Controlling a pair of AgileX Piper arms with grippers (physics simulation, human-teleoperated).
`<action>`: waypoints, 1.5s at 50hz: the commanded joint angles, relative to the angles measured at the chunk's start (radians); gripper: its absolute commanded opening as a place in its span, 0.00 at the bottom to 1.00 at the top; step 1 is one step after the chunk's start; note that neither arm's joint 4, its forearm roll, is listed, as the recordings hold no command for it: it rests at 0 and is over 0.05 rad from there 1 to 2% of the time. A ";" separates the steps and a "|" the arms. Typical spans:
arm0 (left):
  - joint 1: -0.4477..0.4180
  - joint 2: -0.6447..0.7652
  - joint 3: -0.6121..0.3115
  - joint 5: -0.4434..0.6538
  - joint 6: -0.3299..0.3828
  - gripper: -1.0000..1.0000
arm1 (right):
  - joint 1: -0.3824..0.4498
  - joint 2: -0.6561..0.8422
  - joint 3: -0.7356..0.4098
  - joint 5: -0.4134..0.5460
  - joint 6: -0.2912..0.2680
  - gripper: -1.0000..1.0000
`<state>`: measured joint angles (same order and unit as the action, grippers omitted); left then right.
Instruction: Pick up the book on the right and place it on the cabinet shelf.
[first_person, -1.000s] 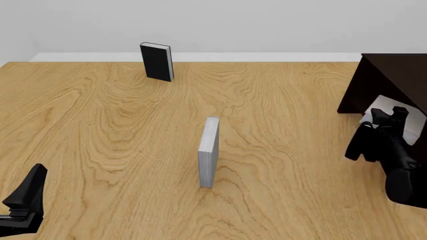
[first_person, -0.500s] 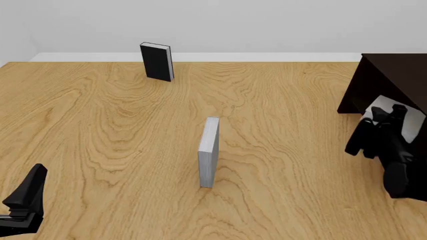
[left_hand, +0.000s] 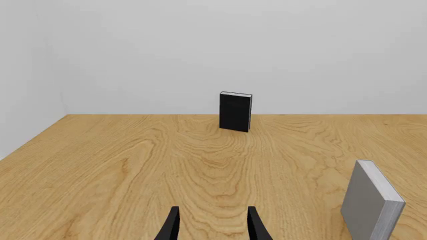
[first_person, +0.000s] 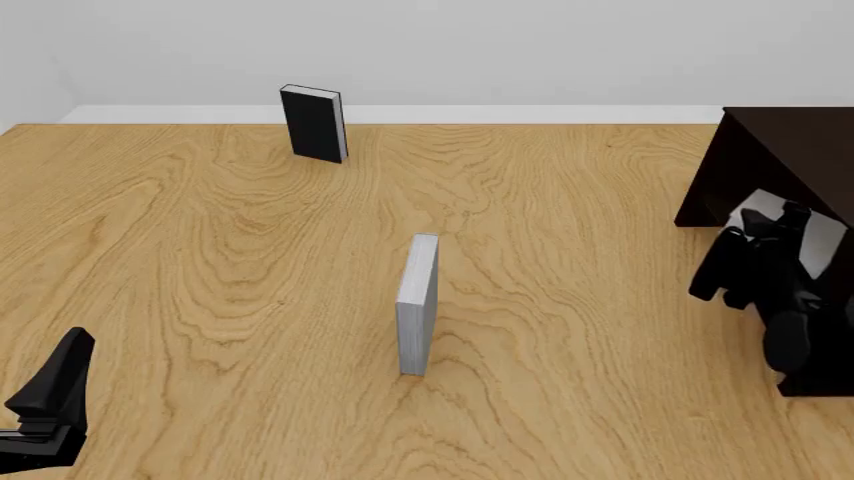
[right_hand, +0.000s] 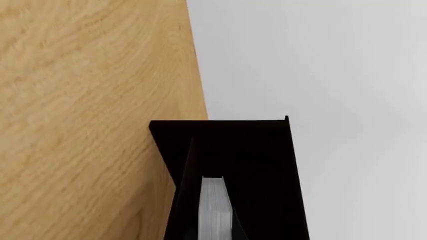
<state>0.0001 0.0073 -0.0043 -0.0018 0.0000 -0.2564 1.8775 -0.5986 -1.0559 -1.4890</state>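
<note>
Over on the left, the left gripper (first_person: 47, 400) sits low with its two fingers a little apart and nothing in them. The black book (first_person: 314, 122) stands far back on the desk (first_person: 200, 260), and the slim grey book (first_person: 418, 305) stands in the middle. On the right, the right gripper (first_person: 771, 255) holds the book (first_person: 781, 225) tight and upright. The cabinet (first_person: 767, 165) is straight ahead of it. The book's thin edge points into the dark shelf (right_hand: 253, 170), with room on both sides.
</note>
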 joint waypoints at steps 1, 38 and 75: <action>0.000 0.000 0.000 0.000 0.000 1.00 | 0.004 -0.017 -0.032 0.037 0.029 0.00; 0.000 0.000 0.000 0.000 0.000 1.00 | 0.011 -0.058 -0.030 0.187 0.106 0.00; 0.000 0.000 0.000 0.000 0.000 1.00 | 0.052 -0.026 -0.011 0.175 0.162 1.00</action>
<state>0.0001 0.0073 -0.0043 -0.0018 0.0000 -0.2201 1.8379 -0.6197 -0.8602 -1.3412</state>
